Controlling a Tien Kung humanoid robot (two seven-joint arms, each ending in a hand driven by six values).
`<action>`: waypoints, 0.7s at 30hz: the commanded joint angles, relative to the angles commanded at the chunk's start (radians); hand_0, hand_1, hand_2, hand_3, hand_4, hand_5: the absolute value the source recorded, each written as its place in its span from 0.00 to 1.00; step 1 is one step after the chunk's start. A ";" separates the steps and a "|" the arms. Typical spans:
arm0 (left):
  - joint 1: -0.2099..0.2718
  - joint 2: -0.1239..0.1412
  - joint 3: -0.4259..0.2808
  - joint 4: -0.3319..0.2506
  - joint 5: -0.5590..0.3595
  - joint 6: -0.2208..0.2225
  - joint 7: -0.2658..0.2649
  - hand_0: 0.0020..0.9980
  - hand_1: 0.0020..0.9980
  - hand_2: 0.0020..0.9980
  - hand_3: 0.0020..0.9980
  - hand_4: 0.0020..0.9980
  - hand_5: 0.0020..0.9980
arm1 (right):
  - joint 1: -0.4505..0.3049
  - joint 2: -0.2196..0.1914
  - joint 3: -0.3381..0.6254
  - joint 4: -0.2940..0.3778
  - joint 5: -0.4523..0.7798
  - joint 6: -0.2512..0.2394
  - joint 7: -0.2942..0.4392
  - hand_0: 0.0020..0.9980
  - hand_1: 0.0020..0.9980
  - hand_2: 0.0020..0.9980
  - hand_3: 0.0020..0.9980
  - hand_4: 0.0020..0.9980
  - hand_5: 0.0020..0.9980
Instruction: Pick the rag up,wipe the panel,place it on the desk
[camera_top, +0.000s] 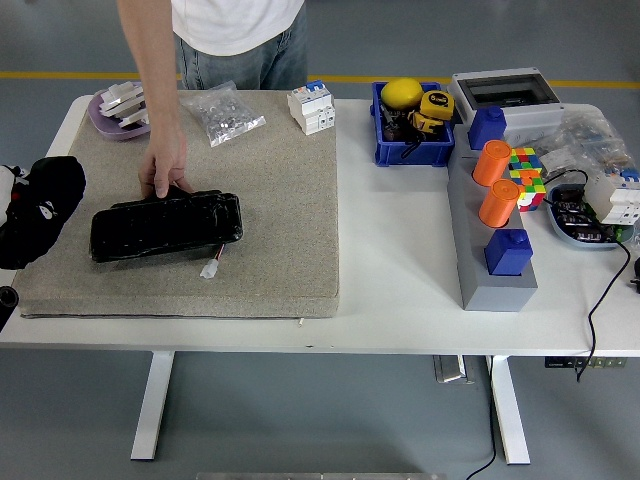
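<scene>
Our left hand, at the worktop's left edge, has fingers wrapped around a black rag beside the black panel, which a person's hand steadies, probably for wiping.

We've got open mat right of the panel; a person's hand blocks its far edge.

Black panel — beige mat

Workshop (parts bin, circuit breaker)
</scene>
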 joint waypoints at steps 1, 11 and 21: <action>0.007 0.006 0.003 -0.021 0.005 -0.005 0.008 0.24 0.20 0.56 0.52 0.35 0.00 | 0.000 0.000 0.001 0.000 0.000 0.000 0.000 0.89 0.74 0.76 0.78 1.00 1.00; 0.089 0.006 0.041 -0.186 0.040 -0.037 0.073 0.24 0.20 0.57 0.53 0.39 0.00 | -0.003 -0.001 0.010 0.000 -0.004 0.000 0.001 0.89 0.74 0.76 0.78 1.00 1.00; 0.096 -0.010 0.118 -0.196 0.015 0.011 0.083 0.24 0.20 0.57 0.53 0.40 0.00 | -0.003 -0.005 0.018 0.000 -0.012 -0.002 0.002 0.89 0.74 0.76 0.78 1.00 1.00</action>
